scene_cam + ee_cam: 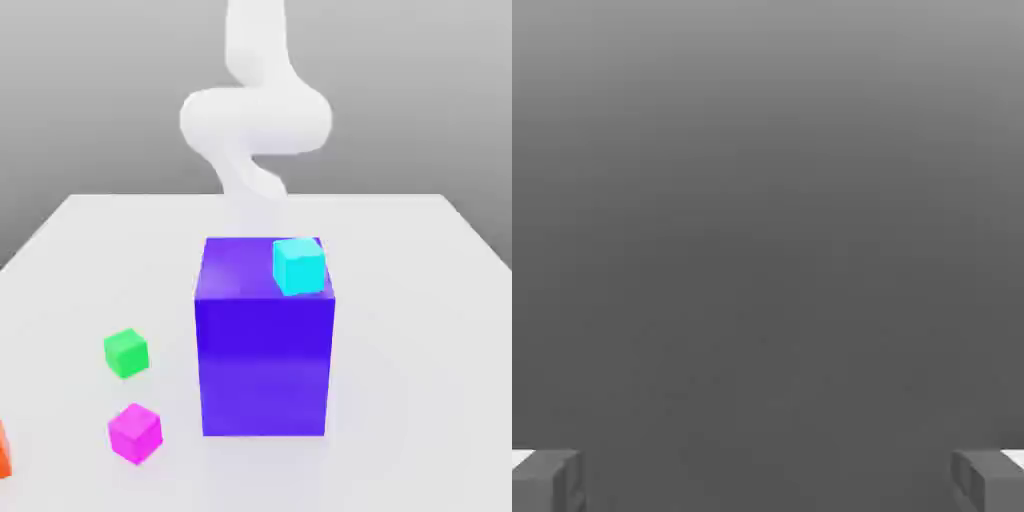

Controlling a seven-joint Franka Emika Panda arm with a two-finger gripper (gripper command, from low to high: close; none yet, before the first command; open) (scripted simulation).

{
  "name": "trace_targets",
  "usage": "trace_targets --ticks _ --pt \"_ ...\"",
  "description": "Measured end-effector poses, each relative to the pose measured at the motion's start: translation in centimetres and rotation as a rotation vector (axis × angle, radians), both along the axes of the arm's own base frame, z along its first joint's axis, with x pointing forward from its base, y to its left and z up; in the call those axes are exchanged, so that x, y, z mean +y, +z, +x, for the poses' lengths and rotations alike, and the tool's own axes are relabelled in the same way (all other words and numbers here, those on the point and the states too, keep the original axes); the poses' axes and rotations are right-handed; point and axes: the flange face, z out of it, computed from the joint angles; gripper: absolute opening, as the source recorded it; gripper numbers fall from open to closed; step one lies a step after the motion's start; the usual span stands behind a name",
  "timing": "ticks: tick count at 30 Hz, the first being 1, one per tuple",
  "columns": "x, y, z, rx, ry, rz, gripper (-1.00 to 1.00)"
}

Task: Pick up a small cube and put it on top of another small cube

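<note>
nearest, small magenta-pink cube (135, 432) sits beside big blue-violet block (264, 345); gripper (768, 480) jaws spread wide.

The orange block (3, 450) is cut by the exterior view's left edge near the worktop's (420, 300) front corner; just a sliver shows, shape unclear. The white arm (255, 115) is blurred and runs off the top edge; its lower end fades into the pale worktop beyond the big blue block (265, 340), and the hand end can't be made out. The blue block covers the worktop behind it, and its rear faces can't be seen. The worktop's front edge is cropped by the bottom edge. In the hand view, the two fingertips (547, 480) are clipped at the frame's corners, and only a featureless grey blur lies between them.
</note>
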Motion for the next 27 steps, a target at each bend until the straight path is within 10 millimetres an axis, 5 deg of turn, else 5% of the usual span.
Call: trace_targets --ticks 7,13,21,27 --pt "-8.2 -1.3 -3.8 0.061 0.208 -0.258 0.00" --pt "-14.9 -5.2 -5.2 0.143 0.412 -0.431 0.00" --pt "-21.9 -14.2 -4.1 0.267 0.755 -0.610 0.00" --pt "-24.4 -23.0 -1.4 0.348 1.076 -0.715 0.00"
